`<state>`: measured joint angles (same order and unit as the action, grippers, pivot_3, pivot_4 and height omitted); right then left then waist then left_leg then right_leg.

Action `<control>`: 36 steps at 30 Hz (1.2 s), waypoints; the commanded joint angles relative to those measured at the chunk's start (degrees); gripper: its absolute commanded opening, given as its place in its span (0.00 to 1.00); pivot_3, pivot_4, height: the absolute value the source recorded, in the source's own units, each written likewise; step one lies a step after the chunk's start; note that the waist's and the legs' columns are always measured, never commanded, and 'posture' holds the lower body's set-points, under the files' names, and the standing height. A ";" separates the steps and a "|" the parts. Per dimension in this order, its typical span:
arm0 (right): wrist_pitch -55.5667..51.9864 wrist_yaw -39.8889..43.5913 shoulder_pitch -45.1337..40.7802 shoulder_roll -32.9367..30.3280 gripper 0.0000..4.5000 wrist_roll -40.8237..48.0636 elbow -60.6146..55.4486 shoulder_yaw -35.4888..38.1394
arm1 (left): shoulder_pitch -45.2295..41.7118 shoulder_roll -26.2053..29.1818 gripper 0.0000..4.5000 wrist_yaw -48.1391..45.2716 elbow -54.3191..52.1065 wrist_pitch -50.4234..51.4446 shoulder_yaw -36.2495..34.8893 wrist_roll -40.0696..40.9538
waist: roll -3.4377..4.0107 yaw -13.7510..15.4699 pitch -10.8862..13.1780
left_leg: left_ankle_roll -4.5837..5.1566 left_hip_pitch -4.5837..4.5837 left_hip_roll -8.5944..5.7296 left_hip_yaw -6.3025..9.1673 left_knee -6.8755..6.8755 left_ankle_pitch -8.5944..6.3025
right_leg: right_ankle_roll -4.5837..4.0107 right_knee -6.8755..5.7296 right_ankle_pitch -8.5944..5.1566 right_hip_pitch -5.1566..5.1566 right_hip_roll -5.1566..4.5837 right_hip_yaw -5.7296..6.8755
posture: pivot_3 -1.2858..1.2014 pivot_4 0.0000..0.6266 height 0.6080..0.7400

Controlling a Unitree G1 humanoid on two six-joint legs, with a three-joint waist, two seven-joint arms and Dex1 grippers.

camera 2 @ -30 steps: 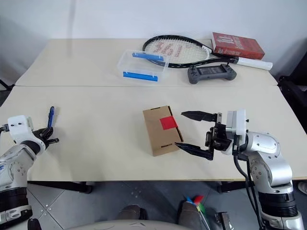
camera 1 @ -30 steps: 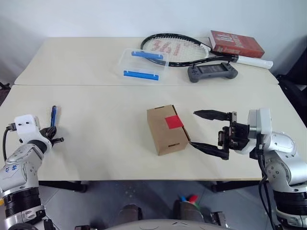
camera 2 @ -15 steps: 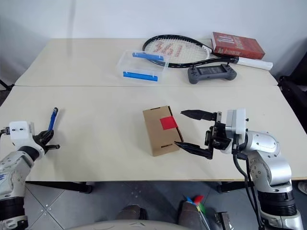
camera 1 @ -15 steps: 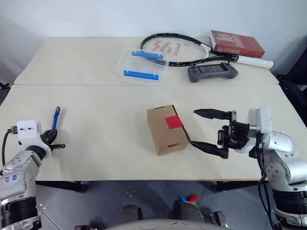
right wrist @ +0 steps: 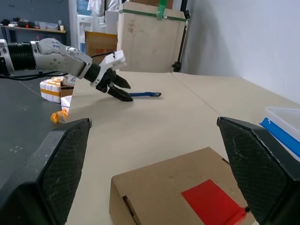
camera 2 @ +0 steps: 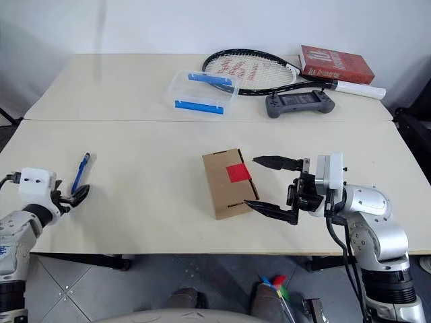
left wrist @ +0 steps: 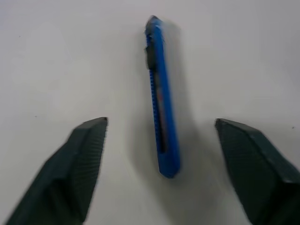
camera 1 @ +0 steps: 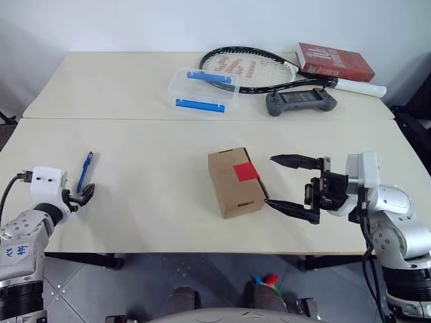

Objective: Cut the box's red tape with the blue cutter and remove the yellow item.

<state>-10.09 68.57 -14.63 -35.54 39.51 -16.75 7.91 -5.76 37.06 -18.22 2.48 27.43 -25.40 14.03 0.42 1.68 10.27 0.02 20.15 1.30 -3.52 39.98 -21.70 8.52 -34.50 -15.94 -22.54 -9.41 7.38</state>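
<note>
Nearest, at the bench's near-left corner: left gripper (left wrist: 157, 140) with jaws spread wide and holding nothing, cutter (left wrist: 159, 96) lying flat on the bench (camera 1: 148, 195) between and just beyond the two fingertips, touching neither. Long axis of the cutter running nearly straight away from the jaws, so along the gripper's reach rather than across it, one end close to the tips and the dark end farthest out. From the head views, cutter (camera 1: 85, 172) slanting away from the gripper and slightly toward the box, well apart from it. Likely step in hand: picking up the cutter; judged to call for a short advance so the fingers flank the slim body, then a close across its narrow width, with a risk of it rolling or skidding on the smooth top. Left arm clearly the nearer one for this. Farther along, near the bench's middle: box (camera 1: 235, 182), flaps closed, red tape (camera 1: 245, 171) uncut on its top face toward the right gripper's side. Right gripper (camera 1: 288, 183) just beside the box on that side, jaws likewise wide and empty, lower finger tip close to or against the box's near corner, contact not certain; upper finger level with the tape but apart from it. Yellow item presumably inside the closed box.
</note>
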 commanded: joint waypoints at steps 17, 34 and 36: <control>-0.01 0.27 -0.34 -0.31 1.00 0.68 -1.50 -0.09 | -7.78 -4.51 1.00 5.13 1.65 15.96 -6.20 8.18 | -0.02 -0.33 0.00 | 0.00 0.00 0.02 0.01 0.02 0.01 | 0.00 -0.04 0.00 0.00 0.01 0.04 | 0.52 0.24 1.00; 0.88 -1.82 1.05 0.42 1.00 0.25 -2.66 -0.17 | -3.20 -1.55 1.00 3.75 2.86 18.07 -2.03 5.05 | 0.00 -1.01 -0.01 | -0.05 -0.06 0.07 -0.06 -0.05 0.01 | 0.00 -0.03 0.00 -0.03 0.03 0.00 | 0.52 0.24 1.00; 1.04 -1.92 1.30 0.45 1.00 0.21 -2.73 -0.16 | -2.37 -1.95 0.91 3.56 2.44 18.49 -1.74 5.24 | 0.00 -1.25 -0.01 | -0.05 -0.06 0.07 -0.07 -0.06 0.00 | 0.00 -0.01 0.00 -0.03 0.03 0.00 | 0.52 0.24 1.00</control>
<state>-10.00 66.83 -13.64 -35.38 39.42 -17.10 7.11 -10.97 36.22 -14.65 2.76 43.09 -28.38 19.93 0.42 0.43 10.26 -0.03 20.09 1.37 -3.59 39.91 -21.71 8.52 -34.51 -15.94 -22.57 -9.38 7.38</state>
